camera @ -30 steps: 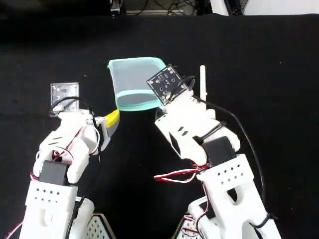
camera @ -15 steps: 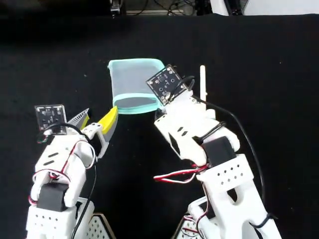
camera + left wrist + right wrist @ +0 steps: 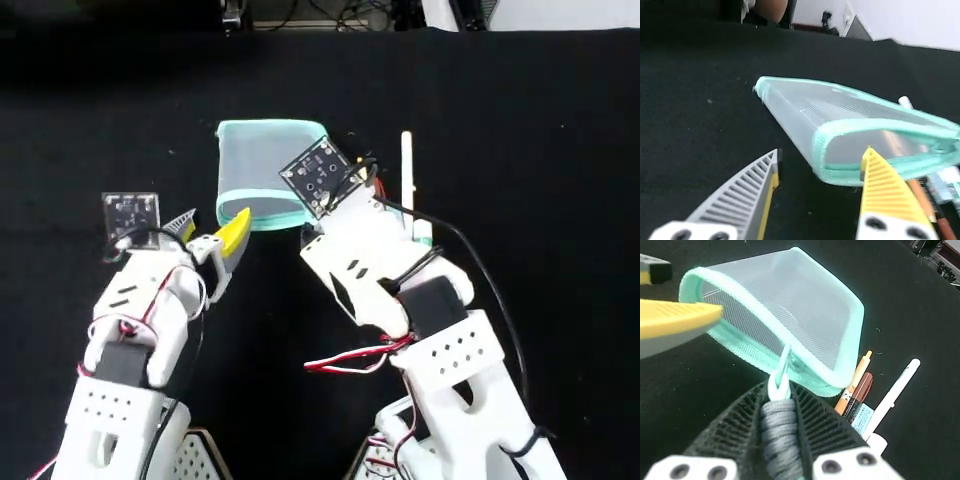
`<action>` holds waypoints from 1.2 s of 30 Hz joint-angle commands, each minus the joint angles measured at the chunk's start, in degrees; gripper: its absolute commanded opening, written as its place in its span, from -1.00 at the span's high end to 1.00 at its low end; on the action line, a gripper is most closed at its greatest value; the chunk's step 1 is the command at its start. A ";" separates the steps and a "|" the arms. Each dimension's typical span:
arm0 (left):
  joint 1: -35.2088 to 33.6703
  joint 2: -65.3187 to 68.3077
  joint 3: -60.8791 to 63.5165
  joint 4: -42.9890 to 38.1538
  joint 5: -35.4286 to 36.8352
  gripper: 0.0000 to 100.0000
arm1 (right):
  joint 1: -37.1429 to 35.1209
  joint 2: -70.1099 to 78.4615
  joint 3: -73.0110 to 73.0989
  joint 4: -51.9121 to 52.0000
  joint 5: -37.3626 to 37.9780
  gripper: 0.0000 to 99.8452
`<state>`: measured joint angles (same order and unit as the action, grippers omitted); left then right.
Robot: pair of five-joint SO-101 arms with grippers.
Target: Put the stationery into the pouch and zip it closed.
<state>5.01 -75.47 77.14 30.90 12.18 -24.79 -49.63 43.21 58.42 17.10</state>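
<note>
**A:** Where is everything?

**B:** On the left, the left gripper [image 3: 214,222] hovers with its jaws spread. The yellow one is at the open rim of the pouch [image 3: 270,160], and the grey one is off to the side over bare counter [image 3: 100,100]. The teal mesh pouch lies toward the far edge of the counter, near its middle, with its mouth gaping toward the arms. The right gripper [image 3: 781,390] has its jaws pinching the zip pull [image 3: 783,371] at the mouth's right end.

**A:** And the stationery?

**B:** It's outside, on the counter just beside the pouch's right side. There's an orange pen [image 3: 856,372], a brown pen [image 3: 861,390], and a white pen [image 3: 407,170] farthest right.

**A:** What makes this step go well?

**B:** I judge the mouth needs holding wide first. The left jaws should close on the near lip only, not both layers, and lift it slightly. The right should hold light tension on the pull without dragging it along the zip, or the opening shrinks. Then the pens can go in lengthwise.
</note>
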 commanded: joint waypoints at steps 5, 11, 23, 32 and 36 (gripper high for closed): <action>-5.49 13.36 -6.29 -7.65 -0.44 0.46 | -0.70 -0.40 -1.45 -0.79 0.44 0.98; -4.79 21.19 -8.75 -11.16 -0.44 0.46 | -0.70 -0.40 -1.45 -0.79 0.53 0.98; -5.23 14.33 -11.21 -3.34 -0.44 0.96 | -0.70 -0.48 -6.81 2.90 0.62 0.98; -2.86 -0.18 -39.43 37.63 -11.25 0.94 | -0.88 -0.48 -24.75 17.58 3.08 0.98; -3.03 1.41 -49.27 46.42 -11.43 0.94 | -5.89 -0.48 -28.70 22.24 3.08 0.98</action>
<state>1.05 -74.15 37.41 71.43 1.80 -27.43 -50.07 19.30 78.29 19.65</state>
